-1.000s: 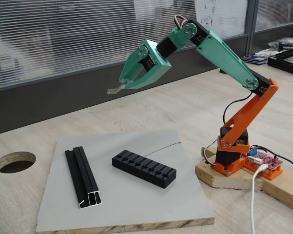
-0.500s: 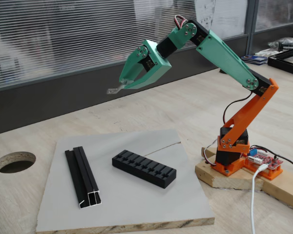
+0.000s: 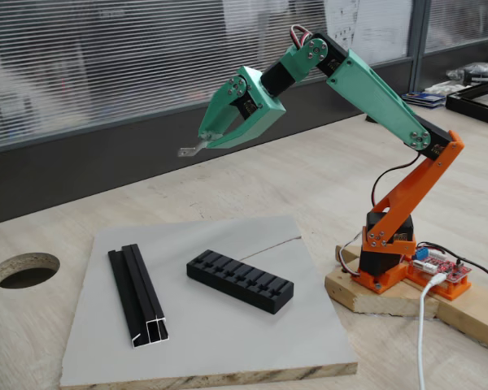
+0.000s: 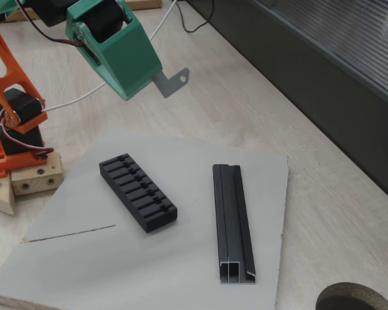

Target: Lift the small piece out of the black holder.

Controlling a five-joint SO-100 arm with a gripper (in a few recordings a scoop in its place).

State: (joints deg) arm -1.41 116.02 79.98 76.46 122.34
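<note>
The black holder (image 3: 240,280) (image 4: 138,192), a slotted block, lies on the grey board. My green gripper (image 3: 205,144) (image 4: 156,81) hangs high above the board, shut on the small piece (image 3: 191,149) (image 4: 174,81), a thin grey metal tab with a hole that sticks out past the fingertips. The piece is well clear of the holder, up in the air.
A long black grooved rail (image 3: 137,294) (image 4: 233,221) lies on the grey board (image 3: 228,349) (image 4: 64,271) beside the holder. A round hole (image 3: 24,269) (image 4: 359,298) is cut in the wooden table. The arm's orange base (image 3: 390,244) stands on a wooden block beside the board.
</note>
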